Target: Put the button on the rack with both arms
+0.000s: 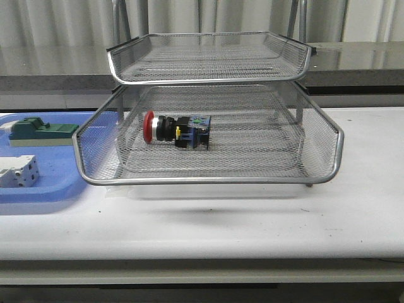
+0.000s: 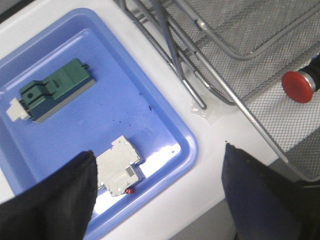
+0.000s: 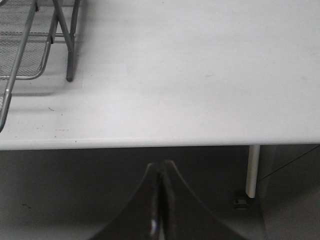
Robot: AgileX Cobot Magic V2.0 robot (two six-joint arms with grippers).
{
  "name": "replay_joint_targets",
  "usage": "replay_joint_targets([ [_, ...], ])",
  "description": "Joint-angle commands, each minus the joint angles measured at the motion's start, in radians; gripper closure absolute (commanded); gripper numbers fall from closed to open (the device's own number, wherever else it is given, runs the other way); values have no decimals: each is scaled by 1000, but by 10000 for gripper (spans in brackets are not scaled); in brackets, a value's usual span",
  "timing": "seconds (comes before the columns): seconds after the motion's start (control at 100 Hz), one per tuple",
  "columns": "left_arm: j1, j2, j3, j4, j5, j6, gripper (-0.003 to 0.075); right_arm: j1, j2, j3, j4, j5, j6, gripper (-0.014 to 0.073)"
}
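Observation:
The button [image 1: 177, 130], with red cap, black body and blue-yellow rear block, lies on its side in the pulled-out middle tray of the silver wire rack [image 1: 328, 161]. Its red cap also shows in the left wrist view [image 2: 298, 86], inside the rack's mesh [image 2: 260, 35]. My left gripper [image 2: 159, 192] is open and empty, above the blue tray's front corner and the table edge. My right gripper [image 3: 160, 172] is shut and empty, above and in front of the table's front edge, to the right of the rack's leg [image 3: 69, 50]. Neither arm shows in the front view.
A flat blue tray [image 1: 57, 189] at the left holds a green block [image 1: 39, 131] and a white-grey terminal block [image 1: 17, 172]; both show in the left wrist view, green block [image 2: 52, 90] and terminal block [image 2: 120, 167]. A white table leg [image 3: 253, 170] stands below the table edge.

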Motion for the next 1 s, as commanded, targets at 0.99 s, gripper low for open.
replay_joint_targets([
  [0.99,40,-1037,1042,-358,-896,-9,227,1,4,-32,-25,-60,-1,662],
])
